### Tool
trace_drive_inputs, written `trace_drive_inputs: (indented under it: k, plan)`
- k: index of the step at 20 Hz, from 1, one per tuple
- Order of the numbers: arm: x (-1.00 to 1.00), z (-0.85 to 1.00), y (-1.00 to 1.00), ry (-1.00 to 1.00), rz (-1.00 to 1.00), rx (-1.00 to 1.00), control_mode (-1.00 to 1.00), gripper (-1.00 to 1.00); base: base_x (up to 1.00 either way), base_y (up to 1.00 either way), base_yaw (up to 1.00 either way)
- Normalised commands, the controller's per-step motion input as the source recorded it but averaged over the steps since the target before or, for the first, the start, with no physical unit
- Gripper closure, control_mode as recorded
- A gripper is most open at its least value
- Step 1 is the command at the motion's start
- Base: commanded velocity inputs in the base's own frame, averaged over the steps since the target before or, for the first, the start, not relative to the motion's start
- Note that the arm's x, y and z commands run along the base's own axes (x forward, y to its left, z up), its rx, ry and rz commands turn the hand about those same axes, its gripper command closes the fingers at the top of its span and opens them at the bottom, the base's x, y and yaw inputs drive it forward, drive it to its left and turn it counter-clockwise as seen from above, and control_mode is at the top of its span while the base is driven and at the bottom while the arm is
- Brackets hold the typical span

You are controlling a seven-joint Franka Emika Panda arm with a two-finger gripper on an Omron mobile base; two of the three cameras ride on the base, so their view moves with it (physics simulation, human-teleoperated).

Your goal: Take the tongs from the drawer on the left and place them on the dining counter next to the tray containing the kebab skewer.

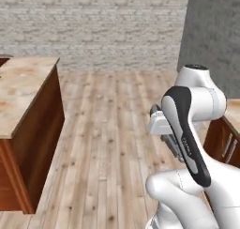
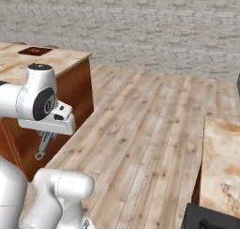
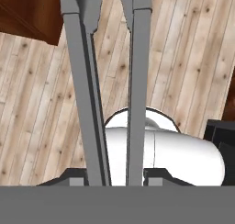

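Note:
The grey metal tongs (image 3: 78,81) run up the hand view as two long narrow arms, with wooden floor behind them. My gripper (image 3: 114,179) is shut on the tongs near their lower end. From the right base view the tongs (image 2: 44,144) hang down below the hand, and the gripper (image 2: 48,135) is over the floor beside the dining counter (image 2: 70,59). In the left base view a piece of the tongs (image 1: 171,144) shows behind my forearm, and the dining counter (image 1: 23,89) stands at the left. The drawer is out of view.
A small dark flat tray-like thing (image 2: 35,50) lies on the dining counter's far part. Another beige stone counter (image 2: 222,157) stands on the right, with reddish cabinet fronts (image 1: 225,143) below it. Open plank floor (image 2: 150,115) stretches to the brick wall.

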Motion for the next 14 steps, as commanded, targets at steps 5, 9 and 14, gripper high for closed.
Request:
trace_drive_inputs:
  k: [5,9,14]
  plan:
    - [0.00,0.00,0.00,0.00,0.00,0.00,1.00,1.00,1.00,-0.68,0.09]
    - [0.00,0.00,0.00,0.00,0.00,0.00,1.00,1.00,1.00,-0.44,0.15]
    - [0.00,0.00,0.00,0.00,0.00,0.00,1.00,1.00,1.00,-0.41,0.23]
